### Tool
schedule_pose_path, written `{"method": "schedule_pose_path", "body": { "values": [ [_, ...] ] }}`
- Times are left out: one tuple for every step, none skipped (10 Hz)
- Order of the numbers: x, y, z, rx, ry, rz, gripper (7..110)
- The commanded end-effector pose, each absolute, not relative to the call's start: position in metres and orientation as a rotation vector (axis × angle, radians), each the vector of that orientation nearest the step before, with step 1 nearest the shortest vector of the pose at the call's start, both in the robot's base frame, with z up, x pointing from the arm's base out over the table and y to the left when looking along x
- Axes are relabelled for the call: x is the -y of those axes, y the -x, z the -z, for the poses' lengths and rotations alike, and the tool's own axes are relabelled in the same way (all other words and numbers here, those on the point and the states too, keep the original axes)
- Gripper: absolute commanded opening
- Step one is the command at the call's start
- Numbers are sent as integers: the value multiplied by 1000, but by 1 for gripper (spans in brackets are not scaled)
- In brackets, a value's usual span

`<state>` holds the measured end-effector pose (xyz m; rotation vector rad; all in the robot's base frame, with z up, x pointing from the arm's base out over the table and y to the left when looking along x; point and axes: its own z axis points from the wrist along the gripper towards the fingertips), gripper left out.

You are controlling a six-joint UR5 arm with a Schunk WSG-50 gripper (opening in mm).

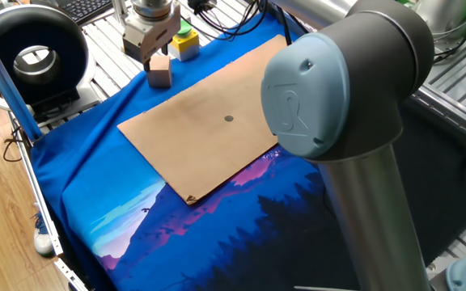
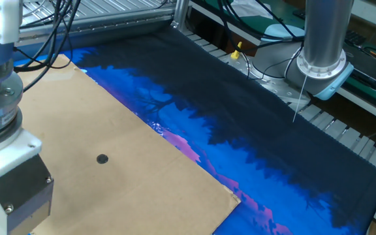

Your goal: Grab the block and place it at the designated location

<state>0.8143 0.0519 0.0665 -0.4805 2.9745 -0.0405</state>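
Observation:
The block point(image 1: 161, 74), a light tan wooden cube, is at the far left over the blue cloth, just off the left corner of the brown board point(image 1: 209, 137). My gripper point(image 1: 158, 58) comes down from above with its fingers about at the block's top and is partly open. The designated location is the dark grey dot point(image 1: 229, 119) at the board's centre, well to the right of the block. In the other fixed view the dot point(image 2: 102, 158) and board point(image 2: 142, 176) show. Only the gripper's housing point(image 2: 15, 186) shows there; fingers and block are out of view.
A small yellow, green and white object point(image 1: 186, 42) stands just behind the block. A black ring-shaped device point(image 1: 35, 52) sits at the far left. My arm's big grey elbow point(image 1: 338, 81) fills the right foreground. The arm's base column point(image 2: 323, 39) stands beyond the cloth.

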Motion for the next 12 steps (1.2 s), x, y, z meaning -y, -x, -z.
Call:
{"method": "schedule_pose_path", "body": {
  "values": [
    [-48, -811, -67, -2966, 606, 58, 66],
    [-44, -812, -67, -2952, 671, 89, 66],
    [-43, -813, -68, -2945, 699, 98, 66],
    [-41, -813, -68, -2937, 731, 114, 66],
    [-35, -816, -68, -2920, 780, 155, 66],
    [-34, -817, -69, -2910, 811, 162, 66],
    [-32, -819, -69, -2892, 853, 180, 66],
    [-31, -820, -69, -2876, 898, 191, 66],
    [-32, -820, -69, -2866, 928, 187, 66],
    [-34, -821, -69, -2860, 938, 180, 66],
    [-35, -821, -69, -2857, 943, 174, 66],
    [-37, -821, -69, -2854, 946, 161, 66]
  ]
}}
